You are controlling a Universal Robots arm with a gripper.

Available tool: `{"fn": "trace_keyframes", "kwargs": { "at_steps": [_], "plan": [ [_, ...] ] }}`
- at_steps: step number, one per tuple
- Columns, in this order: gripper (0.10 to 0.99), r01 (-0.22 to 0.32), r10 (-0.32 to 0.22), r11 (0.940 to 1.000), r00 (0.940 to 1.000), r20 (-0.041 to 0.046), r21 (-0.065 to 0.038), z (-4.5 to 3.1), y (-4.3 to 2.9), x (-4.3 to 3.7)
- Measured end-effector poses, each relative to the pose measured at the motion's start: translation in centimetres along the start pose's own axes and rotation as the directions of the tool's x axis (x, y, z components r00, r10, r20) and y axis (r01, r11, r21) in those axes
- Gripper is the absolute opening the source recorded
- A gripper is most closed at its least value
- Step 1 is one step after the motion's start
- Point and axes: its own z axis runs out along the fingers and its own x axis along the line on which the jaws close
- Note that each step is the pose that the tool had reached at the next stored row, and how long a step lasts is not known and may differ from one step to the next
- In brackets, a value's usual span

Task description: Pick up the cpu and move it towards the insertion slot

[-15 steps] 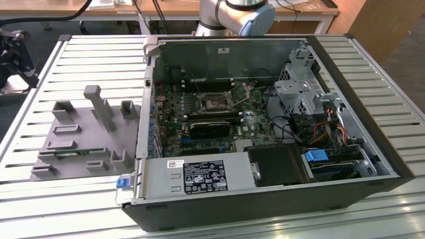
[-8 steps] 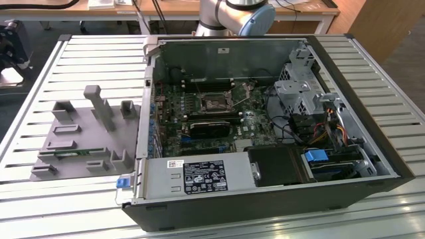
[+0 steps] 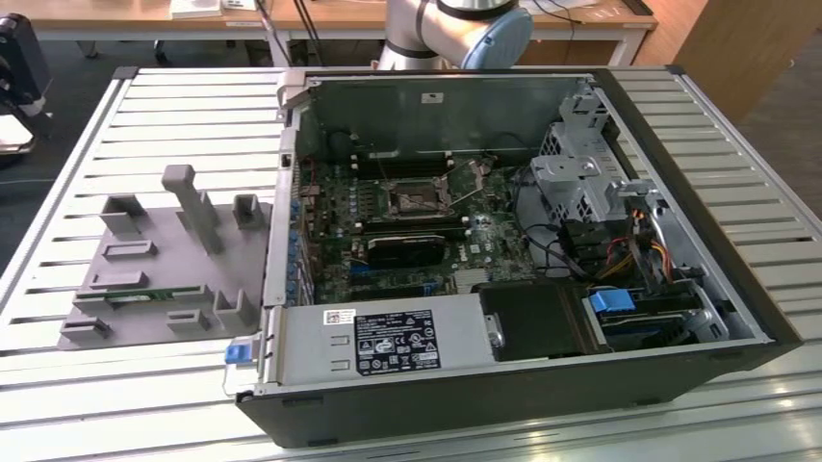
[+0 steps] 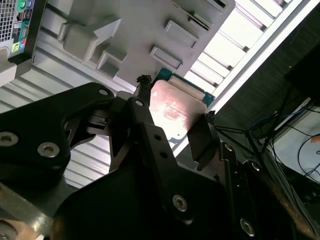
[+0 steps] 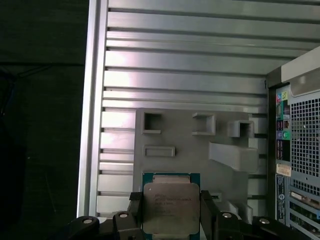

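In both wrist views my gripper is shut on the cpu, a flat square chip with a shiny metal top and a green rim. One black finger presses each side of it. The chip hangs well above the grey fixture plate on the slatted table. In the exterior view the insertion slot, a silver-framed square socket with a dark centre, lies on the motherboard inside the open computer case.
The case's rear panel stands beside the fixture plate. A green memory strip lies in the plate. A black block sits below the socket, drive cages and cables at the exterior view's right. The table edge borders dark floor.
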Motion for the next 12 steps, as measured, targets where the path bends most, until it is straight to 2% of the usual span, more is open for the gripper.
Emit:
{"fn": "trace_keyframes", "kwargs": {
  "at_steps": [4, 9, 12],
  "plan": [
    [0.541, 0.000, 0.000, 1.0000, 1.0000, 0.0017, 0.000, -0.86, 0.06, -0.03],
    [0.541, 0.000, 0.000, 1.0000, 1.0000, 0.0018, 0.000, -0.90, 0.07, -0.05],
    [0.541, 0.000, 0.000, 1.0000, 1.0000, 0.0018, 0.000, -0.89, 0.06, -0.35]
  ]
}}
